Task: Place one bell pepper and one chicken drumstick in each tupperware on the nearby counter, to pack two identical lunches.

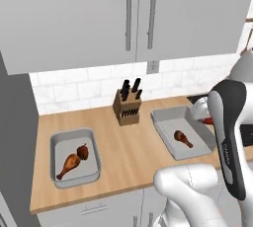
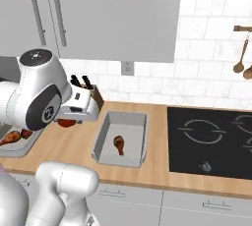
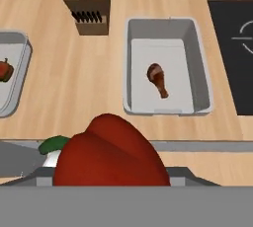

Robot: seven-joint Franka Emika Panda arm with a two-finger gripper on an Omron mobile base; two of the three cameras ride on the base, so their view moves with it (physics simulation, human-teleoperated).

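Observation:
My gripper (image 1: 205, 117) is shut on a red bell pepper (image 3: 111, 154) with a green stem, held in the air above the counter's (image 1: 128, 147) front edge, just near of the right tupperware (image 1: 163, 134). My fingertips show on both sides of the pepper in the hand view. That tub holds one chicken drumstick (image 3: 158, 79). The left tupperware (image 1: 54, 142) holds a drumstick (image 1: 69, 166) and a dark red bell pepper (image 1: 83, 152) side by side. In the right base view the held pepper (image 2: 66, 122) shows as a red patch under the hand, left of the right tupperware (image 2: 101, 141).
A wooden knife block (image 1: 127, 106) stands at the back between the two tubs. The black stovetop (image 2: 211, 139) lies right of the right tub. Wooden spoons (image 2: 241, 63) hang on the tiled wall, and grey wall cabinets hang above.

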